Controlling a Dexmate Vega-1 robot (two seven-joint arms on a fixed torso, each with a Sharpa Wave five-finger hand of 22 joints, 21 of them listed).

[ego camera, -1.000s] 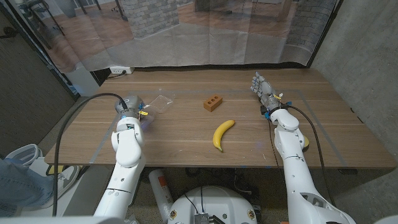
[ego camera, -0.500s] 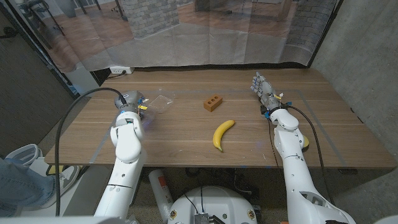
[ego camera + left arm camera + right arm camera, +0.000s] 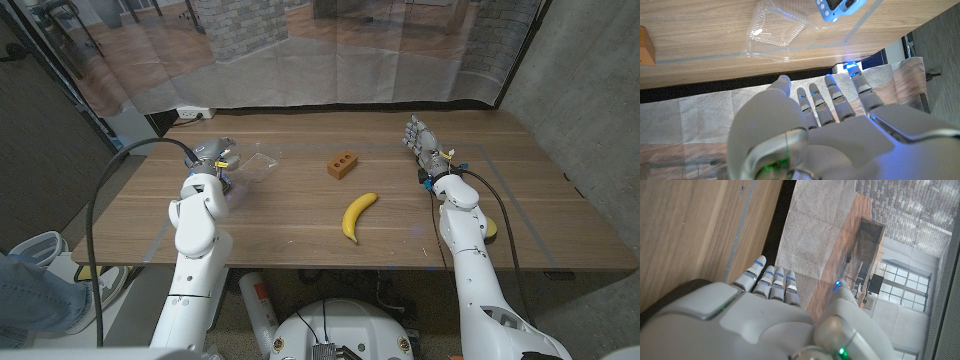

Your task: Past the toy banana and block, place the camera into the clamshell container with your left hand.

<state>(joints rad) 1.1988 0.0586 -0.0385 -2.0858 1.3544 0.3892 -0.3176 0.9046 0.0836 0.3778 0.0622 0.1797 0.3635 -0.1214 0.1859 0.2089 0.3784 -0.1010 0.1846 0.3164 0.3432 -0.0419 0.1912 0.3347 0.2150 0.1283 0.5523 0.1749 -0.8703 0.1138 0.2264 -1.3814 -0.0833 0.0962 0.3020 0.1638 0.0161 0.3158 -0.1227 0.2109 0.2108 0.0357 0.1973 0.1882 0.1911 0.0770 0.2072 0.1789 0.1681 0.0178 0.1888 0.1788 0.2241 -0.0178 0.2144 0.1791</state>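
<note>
Wooden table carries the task's things in a loose row: a clear plastic clamshell container lies open toward the robot's left, an orange-brown toy block with holes in its face sits nearer the middle, and a yellow toy banana lies closer to the front edge, well apart from the container. In the left wrist view a small blue-and-white toy camera rests on the table just beside the clamshell container — outside it, not in it — and an edge of the block shows off to one side. The left hand hovers at the container's left side in the head view; the left wrist view shows the same hand with fingers extended and apart, holding nothing. The right hand stands near the table's far right edge, fingers straight and side by side with the thumb apart — nothing held.
</note>
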